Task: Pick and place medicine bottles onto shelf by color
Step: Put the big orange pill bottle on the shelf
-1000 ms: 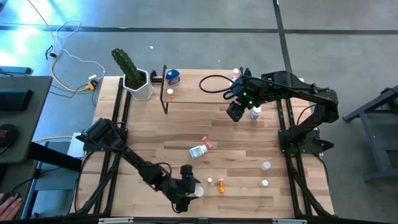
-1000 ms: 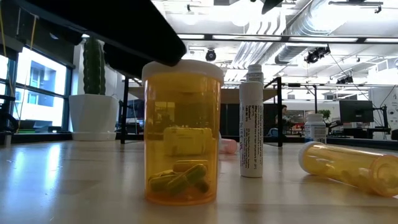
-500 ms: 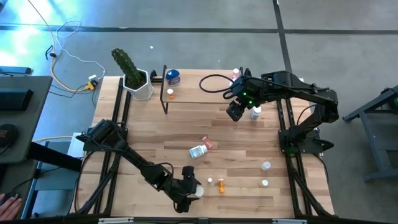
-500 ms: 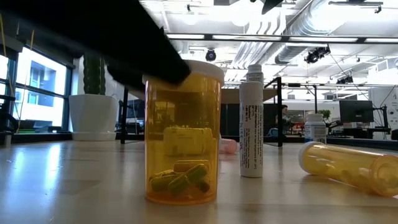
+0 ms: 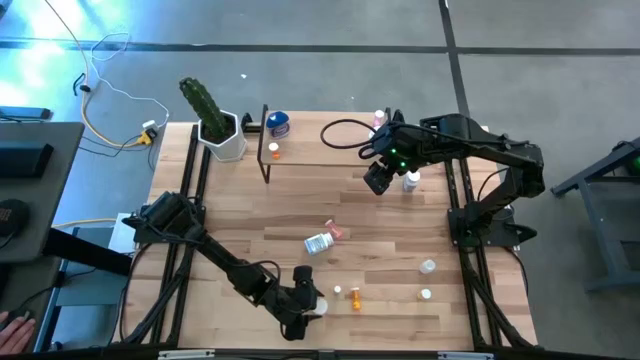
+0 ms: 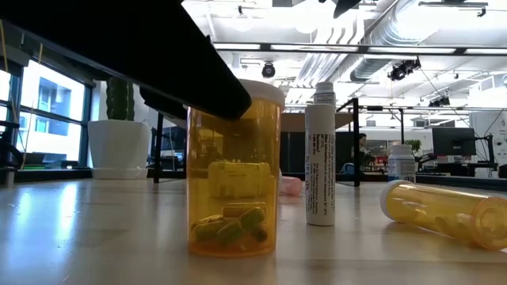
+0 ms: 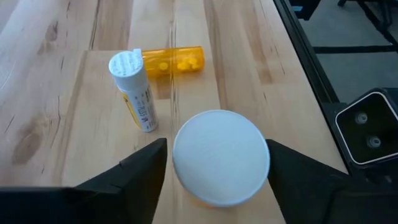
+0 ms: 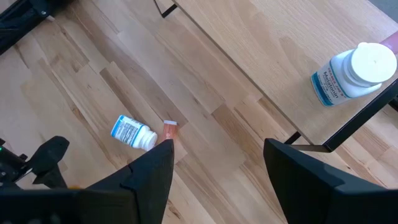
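Left claw [image 7: 217, 165]: down over the white-capped orange bottle [image 6: 234, 170] at the tabletop's [image 5: 400, 220] near edge, fingers either side of the cap, not clearly gripping.
Right claw [image 5: 378, 178]: spread wide, empty, hovering at the shelf [image 5: 330, 150].
On shelf: blue bottle [image 5: 277, 124], small orange one, white bottle [image 8: 351, 73] (sorting barely begun).
Left to do: about six bottles loose between shelf and near edge.

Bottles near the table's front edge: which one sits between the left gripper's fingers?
The wide orange bottle with the white cap, upright between the left gripper fingers. The slim white bottle stands apart; the orange vial lies flat.
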{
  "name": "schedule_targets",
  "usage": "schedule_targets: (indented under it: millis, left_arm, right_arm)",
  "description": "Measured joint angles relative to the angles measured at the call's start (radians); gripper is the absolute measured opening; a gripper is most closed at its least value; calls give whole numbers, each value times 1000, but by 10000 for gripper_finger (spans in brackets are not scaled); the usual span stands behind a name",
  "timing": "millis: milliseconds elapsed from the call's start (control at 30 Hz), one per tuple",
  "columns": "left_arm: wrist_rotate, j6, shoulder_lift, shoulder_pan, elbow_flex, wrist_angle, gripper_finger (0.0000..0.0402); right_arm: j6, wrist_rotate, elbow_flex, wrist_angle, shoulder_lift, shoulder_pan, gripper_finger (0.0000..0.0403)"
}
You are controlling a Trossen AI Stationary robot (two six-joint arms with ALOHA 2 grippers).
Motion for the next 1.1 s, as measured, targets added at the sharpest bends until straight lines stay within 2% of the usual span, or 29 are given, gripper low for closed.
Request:
schedule_targets:
  millis: [267,633,800,1100]
  left_arm:
    - [3,0,0,0,0,0,194]
    - [54,-1,-20,29,0,-15,205]
    - [102,2,-76,68,0,-69,202]
    - [121,85,-236,147,-1,-203,204]
  right_arm:
    - [0,0,0,0,0,0,239]
    - [26,6,0,0,0,0,239]
    - [26,37,0,0,0,0,239]
    - [24,68,0,0,0,-21,239]
